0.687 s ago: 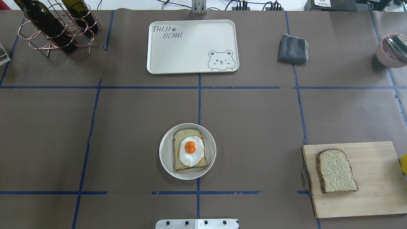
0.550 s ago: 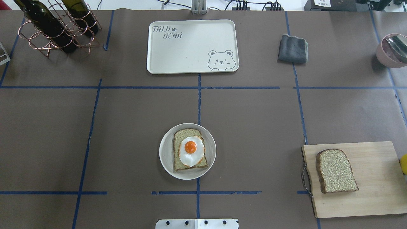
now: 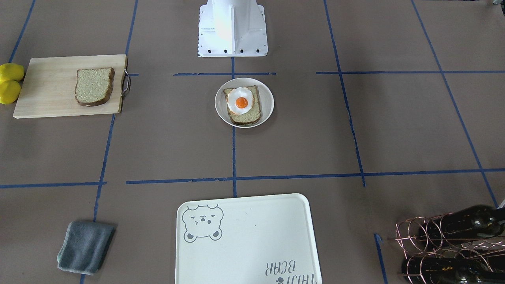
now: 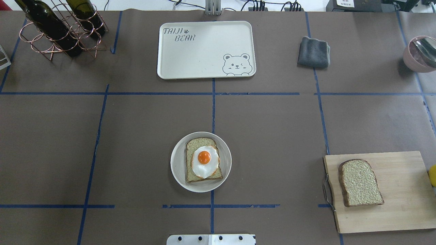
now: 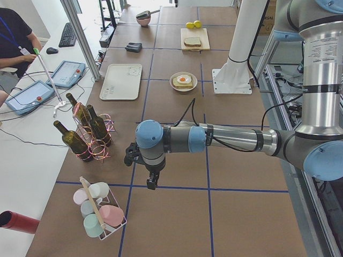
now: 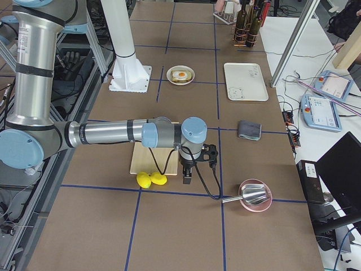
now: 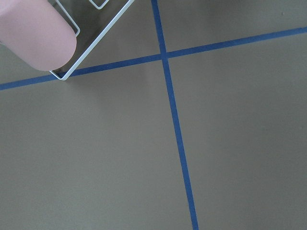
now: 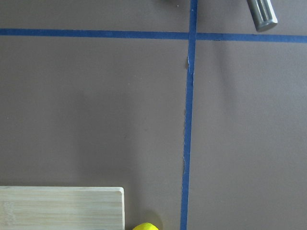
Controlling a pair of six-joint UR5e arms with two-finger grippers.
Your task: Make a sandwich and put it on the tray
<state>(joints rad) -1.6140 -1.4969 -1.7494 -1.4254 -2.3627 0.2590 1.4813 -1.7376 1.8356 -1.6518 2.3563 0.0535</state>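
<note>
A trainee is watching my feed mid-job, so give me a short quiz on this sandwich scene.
1. True or false: the egg lies on bread in the bowl.
2. The other slice lies on: A the board; B the cloth; C the bowl.
3. Fill in: the tray bears a drawn ___ face.
Key: 1 true; 2 A; 3 bear.
</note>
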